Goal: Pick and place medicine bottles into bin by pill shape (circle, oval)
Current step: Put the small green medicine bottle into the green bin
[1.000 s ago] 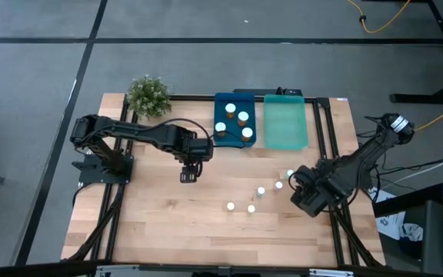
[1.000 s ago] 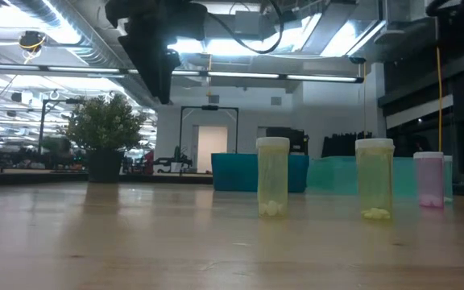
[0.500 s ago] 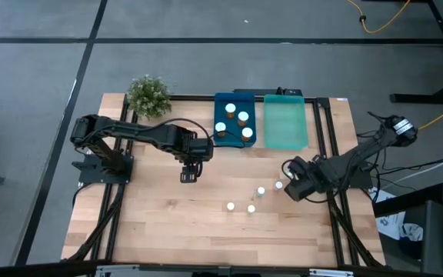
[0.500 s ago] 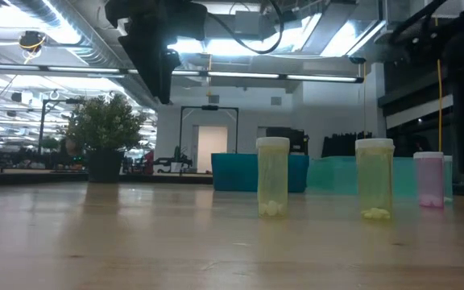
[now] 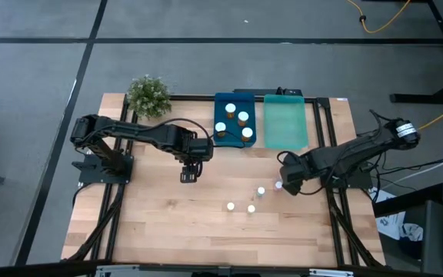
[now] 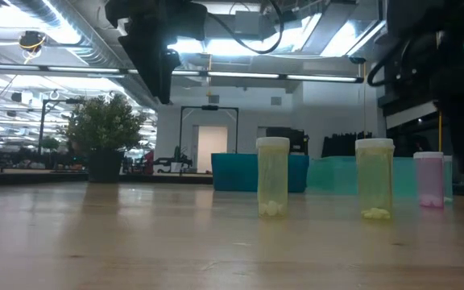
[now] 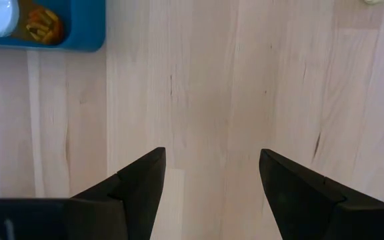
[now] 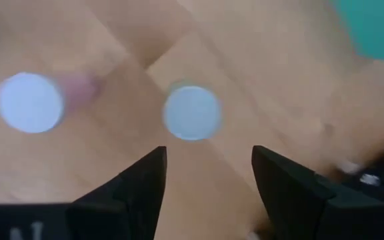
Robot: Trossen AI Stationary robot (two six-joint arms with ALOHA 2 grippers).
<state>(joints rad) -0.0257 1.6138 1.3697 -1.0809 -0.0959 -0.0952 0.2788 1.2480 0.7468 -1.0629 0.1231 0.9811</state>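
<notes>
Four amber bottles with white caps [image 5: 243,117] stand in the dark blue bin [image 5: 234,98]; the teal-green bin [image 5: 285,123] is beside it. Four pale bottles [image 5: 251,208] stand on the wood, and another [image 5: 278,185] stands at my right gripper's fingertips. My right gripper [image 5: 285,183] is open above the table; its wrist view shows a white cap [image 8: 192,112] just ahead of the gap between its fingers [image 8: 209,180] and a pinkish bottle's cap [image 8: 31,102] off to one side. My left gripper [image 5: 189,175] is open over bare wood [image 7: 209,180].
A small potted plant [image 5: 148,95] stands at the far left corner. In the low view, three pale bottles [image 6: 273,177] stand upright in a row before the bins. The blue bin's corner, with one amber bottle [image 7: 19,20], shows in the left wrist view.
My right gripper has gone a short way toward the left and a little toward the far edge, to the nearest pale bottles, and now stands over them.
</notes>
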